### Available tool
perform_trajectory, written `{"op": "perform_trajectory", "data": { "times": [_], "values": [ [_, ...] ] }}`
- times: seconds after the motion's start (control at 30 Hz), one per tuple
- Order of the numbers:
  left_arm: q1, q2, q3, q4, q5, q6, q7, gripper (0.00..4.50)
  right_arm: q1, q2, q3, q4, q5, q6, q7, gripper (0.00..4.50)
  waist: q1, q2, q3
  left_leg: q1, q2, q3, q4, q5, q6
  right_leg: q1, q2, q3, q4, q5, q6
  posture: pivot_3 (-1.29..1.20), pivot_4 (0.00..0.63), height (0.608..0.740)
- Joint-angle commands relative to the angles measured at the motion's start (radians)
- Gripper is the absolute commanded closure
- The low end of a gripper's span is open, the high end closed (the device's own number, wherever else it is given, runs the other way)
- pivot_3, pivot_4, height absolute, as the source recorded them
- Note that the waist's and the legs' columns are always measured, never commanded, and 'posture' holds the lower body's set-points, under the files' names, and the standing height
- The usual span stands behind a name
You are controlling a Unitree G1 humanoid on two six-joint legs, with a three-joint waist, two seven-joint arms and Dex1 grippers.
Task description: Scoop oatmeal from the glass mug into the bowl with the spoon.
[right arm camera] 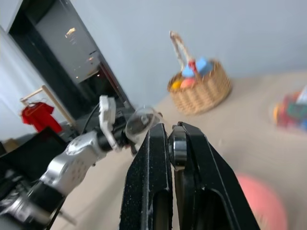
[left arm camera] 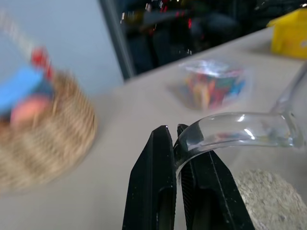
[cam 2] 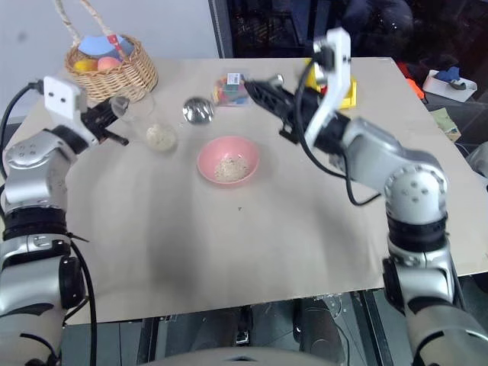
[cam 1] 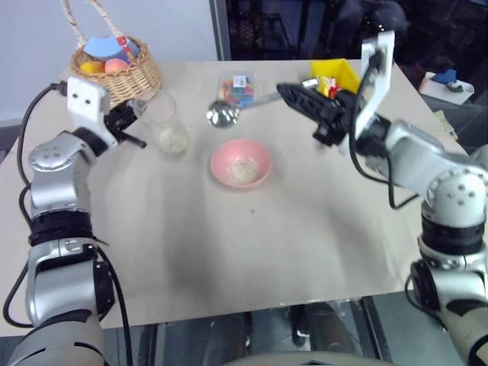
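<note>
Glass first: my left gripper [left arm camera: 173, 136] is clamped on the handle of the glass mug [cam 1: 169, 123], the curved clear handle pinched between the two black fingers in the left wrist view. The mug sits near the far left of the table [cam 1: 252, 252], just in front of the wicker basket [cam 1: 122, 72], with a heap of oatmeal [cam 1: 173, 139] at its bottom.

Right gripper [right arm camera: 169, 132] is closed on the spoon's handle; I see the metal end squeezed between my fingers in the right wrist view. The spoon [cam 1: 225, 114] reaches out leftward from that hand, its round shiny bowl held above the table between the mug and the pink bowl [cam 1: 241, 163]. I cannot tell whether the spoon carries any flakes. The pink bowl lies just right of the mug, nearer to me, and already holds a little oatmeal.

Step in hand, as I judge it: mug steadied, spoon poised near the mug's mouth, either heading in for a scoop or crossing to the bowl.

Next move: dip the spoon into the narrow mug opening without knocking the rim, get under the flakes, lift level. The left grip on the handle must hold firm against the push. The clear box of coloured pieces [cam 1: 236, 88] behind the spoon is close; keep clear of it.
</note>
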Motion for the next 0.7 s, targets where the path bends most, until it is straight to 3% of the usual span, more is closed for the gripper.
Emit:
{"op": "perform_trajectory", "data": {
  "times": [0.03,0.27,0.5,0.7],
  "values": [
    [-0.06,0.001,-0.037,-0.083,0.049,-0.038,0.049,4.45,-0.103,0.041,-0.005,0.048,-0.074,-0.036,0.048,4.5,-0.001,0.0,0.0,0.0,0.0,0.0,0.0,0.0,0.0,0.0,0.0,0.0,0.0,0.0,0.0,0.0,0.15,0.74],
    [-0.098,-0.064,-0.108,-0.132,0.106,-0.045,0.105,4.45,-0.211,0.105,0.121,0.167,-0.381,-0.063,0.141,4.5,-0.004,0.0,0.0,0.0,0.0,0.001,-0.001,0.0,0.0,-0.001,0.0,0.0,0.0,0.0,0.0,0.0,0.15,0.74],
    [-0.14,-0.092,-0.12,-0.156,0.109,-0.042,0.133,4.45,-0.22,0.047,0.329,0.205,-0.754,-0.121,0.235,4.5,-0.003,0.001,0.001,-0.007,-0.001,-0.002,0.0,0.0,0.0,-0.005,0.0,-0.003,0.0,0.0,0.0,0.0,0.15,0.74],
    [-0.169,-0.096,-0.128,-0.121,0.122,-0.056,0.155,4.45,-0.24,0.08,0.303,0.233,-0.84,-0.137,0.293,4.5,-0.005,0.001,0.001,-0.014,-0.001,-0.003,0.002,0.0,0.0,-0.011,0.0,-0.004,0.004,0.0,0.001,0.0,0.15,0.74]
  ]
}}
